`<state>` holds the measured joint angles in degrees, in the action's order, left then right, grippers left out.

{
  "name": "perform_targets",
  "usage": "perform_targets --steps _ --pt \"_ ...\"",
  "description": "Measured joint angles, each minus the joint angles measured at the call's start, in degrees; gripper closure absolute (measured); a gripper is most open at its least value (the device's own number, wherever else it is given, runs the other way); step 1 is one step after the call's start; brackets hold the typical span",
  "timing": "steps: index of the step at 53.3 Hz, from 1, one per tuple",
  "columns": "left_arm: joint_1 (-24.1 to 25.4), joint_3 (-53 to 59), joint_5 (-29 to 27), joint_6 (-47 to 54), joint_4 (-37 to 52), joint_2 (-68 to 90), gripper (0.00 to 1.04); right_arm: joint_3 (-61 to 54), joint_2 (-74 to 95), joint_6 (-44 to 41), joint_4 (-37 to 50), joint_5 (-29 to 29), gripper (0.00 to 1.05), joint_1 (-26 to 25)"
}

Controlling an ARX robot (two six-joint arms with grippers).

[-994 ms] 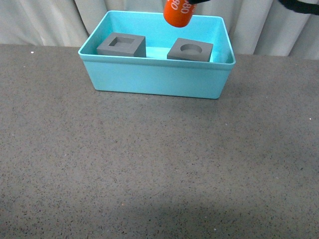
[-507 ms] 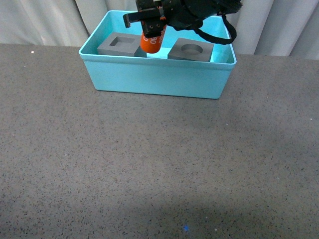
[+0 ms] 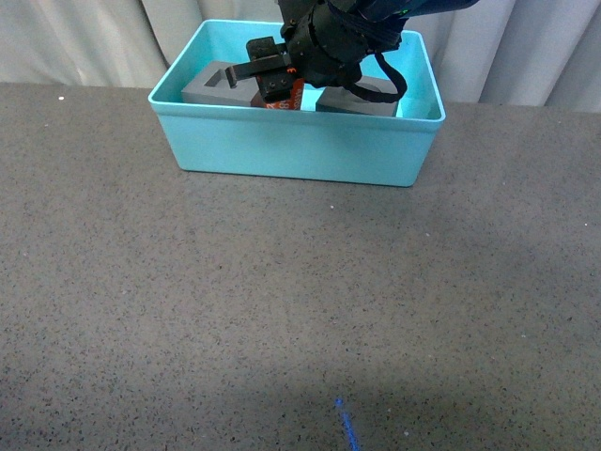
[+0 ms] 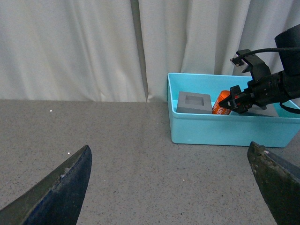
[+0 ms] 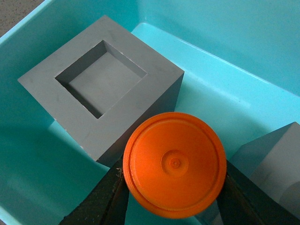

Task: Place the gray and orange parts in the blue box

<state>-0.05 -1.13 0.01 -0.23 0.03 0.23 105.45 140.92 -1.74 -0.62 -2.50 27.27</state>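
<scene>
The blue box (image 3: pixel 291 146) stands at the far middle of the table. Inside it, a gray cube with a square recess (image 3: pixel 214 85) sits at the left and a gray cube with a round recess (image 3: pixel 376 97) at the right, partly hidden by the arm. My right gripper (image 3: pixel 282 94) is lowered into the box between the two cubes, shut on the orange cylinder (image 5: pixel 174 164). In the right wrist view the square-recess cube (image 5: pixel 101 82) lies just beyond the cylinder. My left gripper (image 4: pixel 173 187) hangs open over bare table, well short of the box (image 4: pixel 225 133).
White curtains (image 3: pixel 84 42) hang behind the table's far edge. The dark speckled tabletop (image 3: pixel 282 301) stretches in front of the box.
My right gripper has come down with the orange cylinder from above the box's back wall, leftward, into the gap between the two gray cubes.
</scene>
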Motion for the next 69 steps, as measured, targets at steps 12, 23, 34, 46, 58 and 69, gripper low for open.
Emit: perform_targets --steps 12,23,34,46,58,69 --pt "0.0 0.0 0.0 0.0 0.0 0.0 0.07 -2.49 -1.88 1.01 2.45 -1.4 0.38 -0.28" --pt "0.0 0.0 0.0 0.0 0.0 0.0 0.07 -17.27 -15.96 3.1 9.31 0.35 0.1 -1.95" --pt "0.0 0.0 0.0 0.0 0.0 0.0 0.07 -37.97 -33.86 2.45 15.76 3.61 0.1 -4.42" --pt "0.0 0.0 0.0 0.0 0.0 0.0 0.07 -59.54 -54.84 -0.15 15.15 6.21 0.1 -9.11" --pt "0.0 0.0 0.0 0.0 0.0 0.0 0.07 -75.95 -79.34 -4.52 8.57 9.6 0.1 -15.61" --pt "0.0 0.0 0.0 0.0 0.0 0.0 0.07 -87.65 -102.36 -5.35 -3.45 19.69 0.1 -15.06"
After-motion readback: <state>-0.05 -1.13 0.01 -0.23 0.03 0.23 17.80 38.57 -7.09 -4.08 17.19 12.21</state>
